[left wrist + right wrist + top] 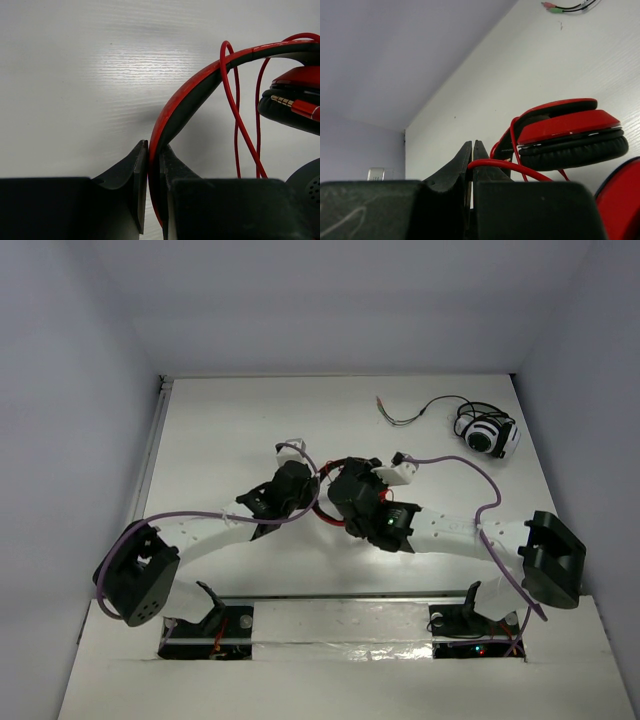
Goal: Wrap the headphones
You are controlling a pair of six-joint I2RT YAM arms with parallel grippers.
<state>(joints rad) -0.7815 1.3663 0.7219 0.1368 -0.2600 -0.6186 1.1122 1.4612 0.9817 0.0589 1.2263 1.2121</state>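
The red headphones (335,465) are held up over mid-table, mostly hidden under both wrists in the top view. My left gripper (154,146) is shut on the red-and-black headband (200,85), which arches up and right from the jaws. A red earcup (296,77) with a black pad and the cable's metal plug (292,104) show at the right edge, and loops of thin red cable (240,125) hang across the band. My right gripper (472,146) is shut on the red cable (520,169), which runs right toward a red earcup (570,127) held up off the table.
Smaller white and black headphones (490,435) sit at the back right, their dark cable (420,412) trailing left to its plugs (559,7). Grey walls enclose the white table (220,430) on three sides. Purple arm cables (480,480) loop above the right arm.
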